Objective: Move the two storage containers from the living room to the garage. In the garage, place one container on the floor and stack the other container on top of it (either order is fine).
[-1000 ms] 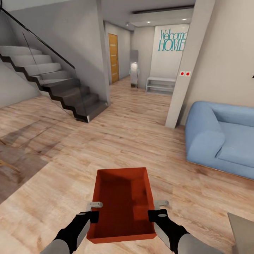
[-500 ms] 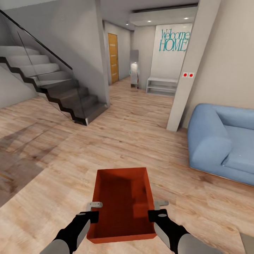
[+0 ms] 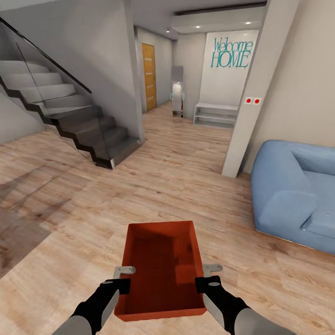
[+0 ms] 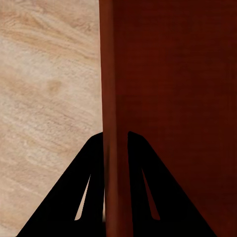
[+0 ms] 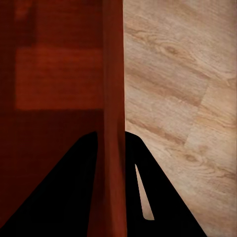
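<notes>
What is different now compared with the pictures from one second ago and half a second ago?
The whole head view has shifted: the blue sofa and the pillar sit further right, the stairs further left, so the camera moved, not the things. Nothing was taken or let go. The left gripper and right gripper stay clamped on the side walls of the storage container, in the same place.

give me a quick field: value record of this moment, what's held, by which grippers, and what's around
held item: orange-red storage container, open top, nothing visible inside
left gripper: shut on the container's left wall, fingers either side of it
right gripper: shut on the container's right wall, fingers either side of it
floor: light wood planks
right side: blue sofa
left side: staircase with glass rail
ahead: hallway with wood-panelled door, "Welcome HOME" wall lettering, low white shelf
second container: none seen
</notes>
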